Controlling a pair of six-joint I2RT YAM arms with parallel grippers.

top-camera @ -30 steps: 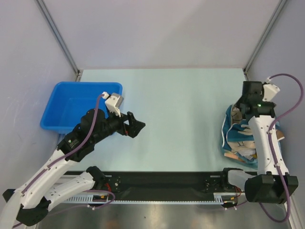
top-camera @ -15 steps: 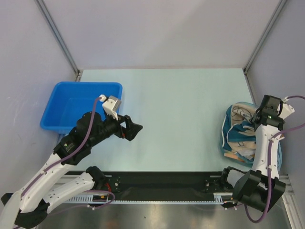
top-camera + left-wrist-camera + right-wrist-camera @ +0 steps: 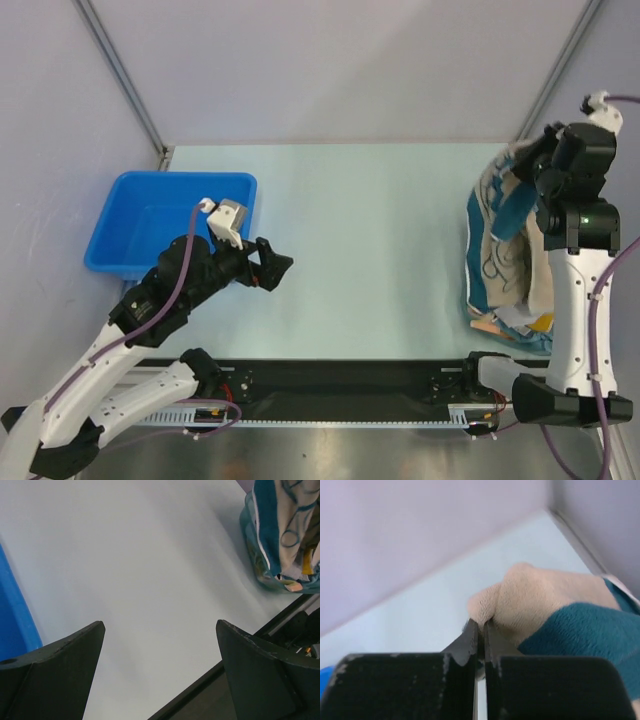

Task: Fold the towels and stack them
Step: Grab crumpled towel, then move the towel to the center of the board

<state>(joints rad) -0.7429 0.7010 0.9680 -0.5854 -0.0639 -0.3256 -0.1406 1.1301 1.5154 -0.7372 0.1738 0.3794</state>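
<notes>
One teal towel, pinched in the right end effector, must clear the pile; left end effector stands open.

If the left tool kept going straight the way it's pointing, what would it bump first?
Probably nothing soon: the open left tool points over the pale blue table toward the teal swirly towel far off.

We see bright, even, diffuse light over the table, with shadows faint and soft. In the right wrist view the far wall goes soft (the towel looks crisp).
</notes>
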